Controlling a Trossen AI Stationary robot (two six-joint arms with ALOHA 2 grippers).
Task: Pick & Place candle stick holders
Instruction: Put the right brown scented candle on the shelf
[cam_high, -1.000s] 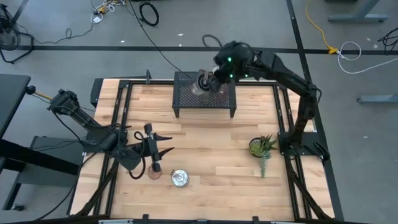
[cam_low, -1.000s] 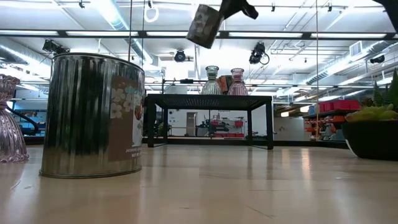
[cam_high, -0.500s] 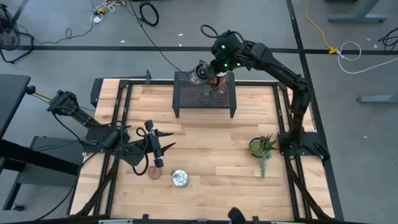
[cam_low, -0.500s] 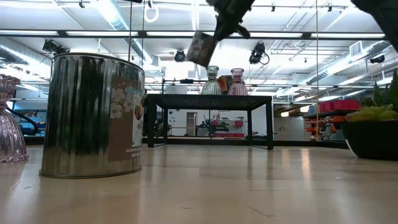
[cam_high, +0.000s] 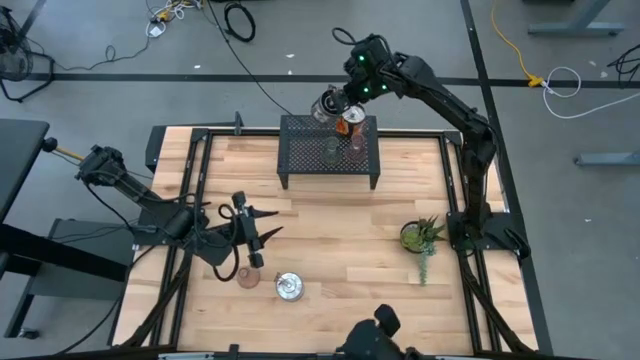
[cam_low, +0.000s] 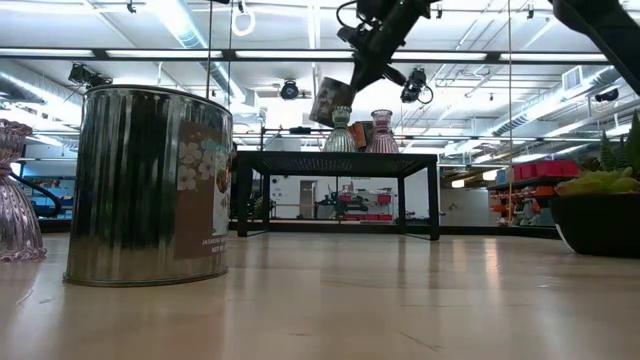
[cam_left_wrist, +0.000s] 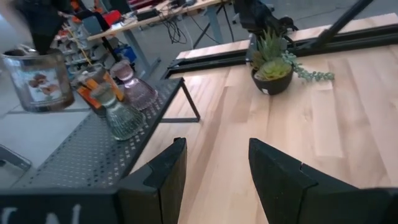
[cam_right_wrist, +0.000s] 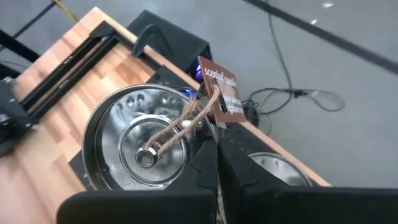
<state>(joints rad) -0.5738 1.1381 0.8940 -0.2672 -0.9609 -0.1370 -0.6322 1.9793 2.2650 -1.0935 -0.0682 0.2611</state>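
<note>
- The right pincer (cam_high: 338, 106) hangs above the far edge of the black mesh stand (cam_high: 300, 160), its fingers closed on the twine of a silvery tin (cam_high: 327, 106) that dangles tilted in the air.
- On the stand, just beside the lifted tin, stand the pale green holder (cam_high: 331, 154) and a pinkish holder (cam_high: 355, 151), both upright.
- The left pincer (cam_high: 250, 236) waits open and empty at the table's (cam_high: 340, 250) near left, close to the third holder (cam_high: 246, 278) and a second tin (cam_high: 289, 287).
</note>
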